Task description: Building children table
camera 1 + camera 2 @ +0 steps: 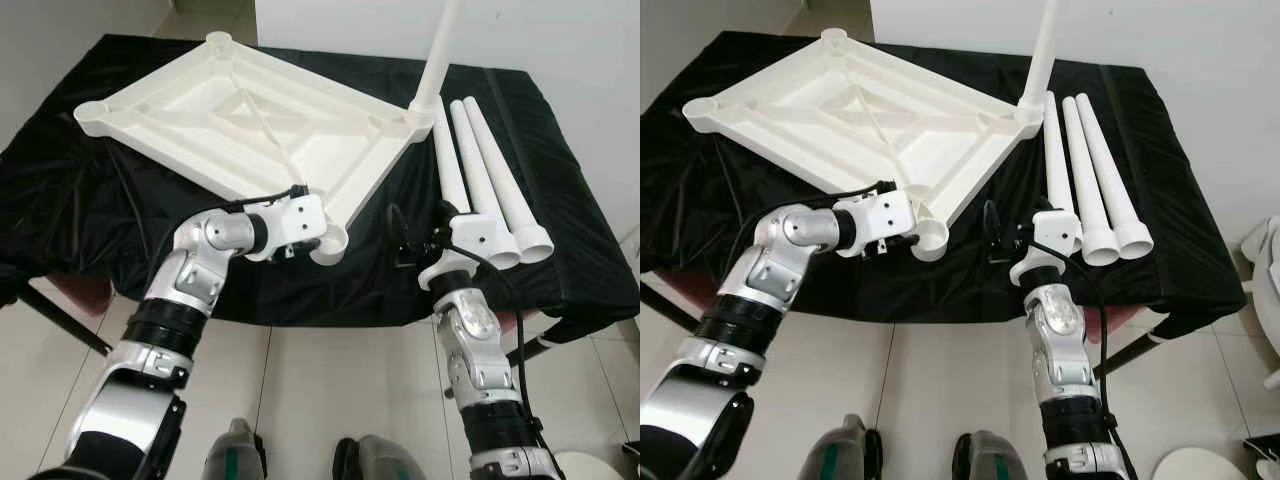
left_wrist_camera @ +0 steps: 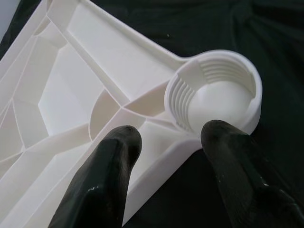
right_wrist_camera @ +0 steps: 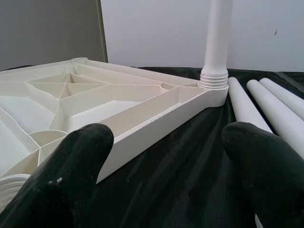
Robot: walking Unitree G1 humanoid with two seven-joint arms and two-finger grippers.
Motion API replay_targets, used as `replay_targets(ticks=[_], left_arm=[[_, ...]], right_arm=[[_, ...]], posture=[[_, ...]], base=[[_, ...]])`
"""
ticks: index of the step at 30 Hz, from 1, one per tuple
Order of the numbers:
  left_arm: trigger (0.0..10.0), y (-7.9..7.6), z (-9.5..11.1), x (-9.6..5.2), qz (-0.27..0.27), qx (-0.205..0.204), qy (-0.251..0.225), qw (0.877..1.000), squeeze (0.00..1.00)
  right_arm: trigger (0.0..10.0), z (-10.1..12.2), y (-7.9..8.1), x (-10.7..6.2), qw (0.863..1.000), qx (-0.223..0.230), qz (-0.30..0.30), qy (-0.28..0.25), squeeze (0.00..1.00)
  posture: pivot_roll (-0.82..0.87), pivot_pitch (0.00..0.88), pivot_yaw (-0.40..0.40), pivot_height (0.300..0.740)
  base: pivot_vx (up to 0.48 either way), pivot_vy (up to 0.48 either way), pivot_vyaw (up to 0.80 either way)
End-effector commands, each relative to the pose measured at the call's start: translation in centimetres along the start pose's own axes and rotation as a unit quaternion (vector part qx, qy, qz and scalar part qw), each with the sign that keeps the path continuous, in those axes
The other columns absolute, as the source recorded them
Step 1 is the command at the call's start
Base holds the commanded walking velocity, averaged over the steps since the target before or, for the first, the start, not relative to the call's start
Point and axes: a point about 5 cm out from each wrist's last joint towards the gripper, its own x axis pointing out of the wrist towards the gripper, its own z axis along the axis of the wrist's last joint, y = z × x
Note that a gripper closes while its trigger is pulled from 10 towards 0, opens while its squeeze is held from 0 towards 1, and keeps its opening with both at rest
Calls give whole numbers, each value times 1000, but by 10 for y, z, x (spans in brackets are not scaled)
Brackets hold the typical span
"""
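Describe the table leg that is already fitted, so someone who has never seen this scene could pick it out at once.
Find the black-draped table with the white tabletop lying upside down on it. At the tabletop's corner on the robot's far right, one white leg stands upright, screwed into its socket. The three loose legs beside it lie flat on the cloth; this is the only one standing.

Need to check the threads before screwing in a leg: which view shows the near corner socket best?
Left wrist view: the socket is close, its inner threads clear. Both eye views show it small beside the left gripper; right wrist view catches just its edge.
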Motion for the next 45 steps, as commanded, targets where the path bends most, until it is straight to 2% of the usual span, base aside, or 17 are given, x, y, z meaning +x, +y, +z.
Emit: replay_targets(ticks=[1, 4, 11, 23, 25, 27, 32, 33, 34, 35, 36, 40, 45], left_arm=[[10000, 15, -7, -2, 167, 8, 13, 986, 0], [10000, 11, -9, 2, 160, 16, 18, 987, 0], [10000, -3, 7, 22, 158, 15, 0, 987, 0], [10000, -7, 25, 36, 159, 24, -23, 987, 0], [10000, -5, 26, 37, 158, 25, -25, 987, 0], [10000, 4, 22, 30, 159, 19, -26, 987, 0], [10000, 15, 13, 21, 172, 19, -25, 985, 0], [10000, 18, 10, 17, 166, 4, -30, 986, 0], [10000, 21, 6, 12, 157, -15, -34, 987, 278], [10000, 23, 4, 9, 150, -28, -37, 988, 278], [10000, 24, 1, 6, 146, -39, -38, 988, 1000], [10000, 20, -4, 1, 113, -58, -47, 991, 1000], [10000, 14, -8, -1, 86, -45, -43, 994, 1000]], right_arm=[[10000, -1, 1, -2, 1000, 0, -1, 6, 0], [10000, -1, 2, -2, 1000, 1, -1, 6, 0], [10000, 3, 3, 1, 1000, 2, -2, 0, 0], [10000, 6, 7, 5, 1000, 7, -1, -6, 0], [10000, 6, 7, 5, 1000, 7, -1, -6, 0], [10000, 6, 5, 4, 1000, 5, -2, -6, 0], [10000, 5, 3, 3, 1000, 3, -3, -3, 0], [10000, 5, 3, 3, 1000, 3, -1, -2, 0], [10000, 5, 3, 2, 1000, 2, 1, -1, 0], [10000, 5, 3, 2, 1000, 2, 2, 0, 0], [10000, 5, 3, 1, 1000, 2, 3, 1, 0], [10000, 3, 1, 0, 1000, -1, 4, 4, 0], [10000, 3, 1, -1, 1000, -3, 6, 5, 0]], posture=[[-11, 23, -1, 740], [-13, 30, 2, 740], [-15, 35, 3, 740], [-13, 35, 5, 740], [-17, 37, 5, 740], [-17, 37, 5, 740], [-17, 37, 5, 740], [-14, 43, 2, 740], [-11, 43, 0, 740], [-10, 43, 0, 740], [-9, 43, -1, 740], [-5, 44, -4, 740], [-2, 46, -9, 740]], base=[[0, 0, 0], [0, 0, 0], [0, 0, 0], [0, 0, 0], [0, 0, 0], [0, 0, 0], [0, 0, 0], [0, 0, 0], [0, 0, 0], [0, 0, 0], [0, 0, 0], [0, 0, 0], [0, 0, 0]])
